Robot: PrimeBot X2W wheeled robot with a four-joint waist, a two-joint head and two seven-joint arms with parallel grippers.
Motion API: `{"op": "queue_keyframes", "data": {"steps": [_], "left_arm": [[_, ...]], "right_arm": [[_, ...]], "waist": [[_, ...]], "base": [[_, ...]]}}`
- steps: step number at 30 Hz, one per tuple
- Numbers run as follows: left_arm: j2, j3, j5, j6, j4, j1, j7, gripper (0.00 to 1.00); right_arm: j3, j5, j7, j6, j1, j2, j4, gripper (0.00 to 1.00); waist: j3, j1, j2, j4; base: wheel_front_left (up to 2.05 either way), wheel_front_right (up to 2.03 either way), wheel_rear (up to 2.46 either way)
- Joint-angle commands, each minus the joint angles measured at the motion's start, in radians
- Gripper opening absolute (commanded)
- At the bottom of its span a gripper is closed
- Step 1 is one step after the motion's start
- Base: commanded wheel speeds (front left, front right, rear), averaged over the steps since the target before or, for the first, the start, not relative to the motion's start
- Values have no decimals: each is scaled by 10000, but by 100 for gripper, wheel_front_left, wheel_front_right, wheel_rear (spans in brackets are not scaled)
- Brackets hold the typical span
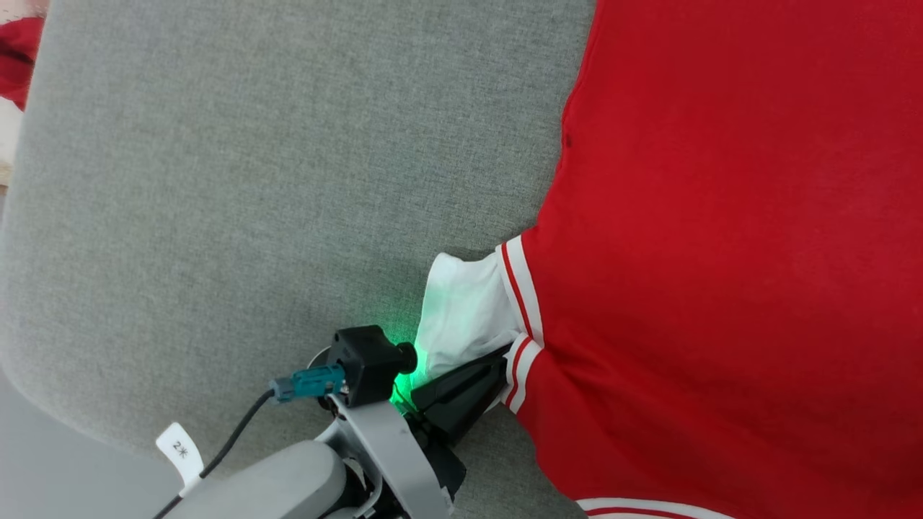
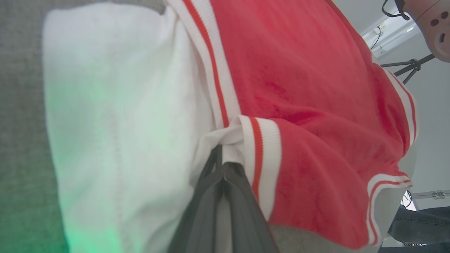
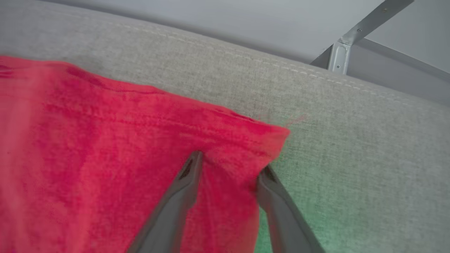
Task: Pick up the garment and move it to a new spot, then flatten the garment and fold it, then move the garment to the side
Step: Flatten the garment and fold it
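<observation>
The garment (image 1: 721, 252), bright red with striped trim, lies spread over the right side of a grey cushion (image 1: 216, 180). Its white sleeve (image 1: 465, 310) sticks out to the left. My left gripper (image 1: 502, 358) comes in from the bottom edge and is shut on the sleeve right at the striped cuff band. In the left wrist view the dark fingers (image 2: 225, 182) pinch white fabric beside the trim (image 2: 260, 154). My right gripper (image 3: 231, 162) is open, its fingers standing either side of a red corner of the garment (image 3: 140, 140) lying flat on the cushion.
The cushion's rounded edge runs along the left and lower left, with grey floor (image 1: 43, 468) below it. Another red cloth (image 1: 18, 58) peeks in at the top left. A metal bracket (image 3: 337, 52) stands beyond the cushion's stitched seam. A person's leg (image 2: 418, 225) and a tripod (image 2: 411, 66) are nearby.
</observation>
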State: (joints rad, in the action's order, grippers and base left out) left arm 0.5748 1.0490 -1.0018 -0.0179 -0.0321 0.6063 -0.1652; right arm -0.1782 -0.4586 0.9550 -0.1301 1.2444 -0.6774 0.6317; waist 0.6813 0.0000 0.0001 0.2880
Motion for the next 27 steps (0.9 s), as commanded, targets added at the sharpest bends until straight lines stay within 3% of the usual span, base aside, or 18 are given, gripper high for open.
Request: {"op": "queue_keyframes", "data": {"steps": [1, 7, 12, 17, 24, 27], "left_arm": [[18, -67, -269, -345, 1194, -95, 224, 0], [132, -303, -355, -461, 1320, -204, -81, 0], [398, -465, -568, -547, 1311, -668, -330, 0], [564, -379, -761, -586, 1122, -1178, -336, 0], [990, -458, -1032, -895, 643, -1701, -307, 0], [1230, -413, -966, -1046, 523, -1831, -228, 0]], "right_arm": [[-394, -82, 139, -10, -589, 332, 512, 0], [-555, -602, -563, -7, -1074, 172, 740, 0], [-1261, -1417, -1017, -7, -2527, -67, 276, 0], [-1791, -2611, -1300, -7, -4273, -922, -1285, 0], [-1596, -3807, -1454, -5, -6961, -2060, -3552, 0], [-1339, -4108, -1462, -5, -8234, -2211, -4402, 0]], "waist": [[-137, 0, -1, -87], [-839, 0, -1, -378], [-1951, 0, -1, -786], [-3003, 0, -1, -1338], [-3876, 0, -1, -2124], [-4028, 0, -1, -2417]], "base": [[0, 0, 0], [0, 0, 0], [0, 0, 0], [0, 0, 0], [0, 0, 0], [0, 0, 0]]}}
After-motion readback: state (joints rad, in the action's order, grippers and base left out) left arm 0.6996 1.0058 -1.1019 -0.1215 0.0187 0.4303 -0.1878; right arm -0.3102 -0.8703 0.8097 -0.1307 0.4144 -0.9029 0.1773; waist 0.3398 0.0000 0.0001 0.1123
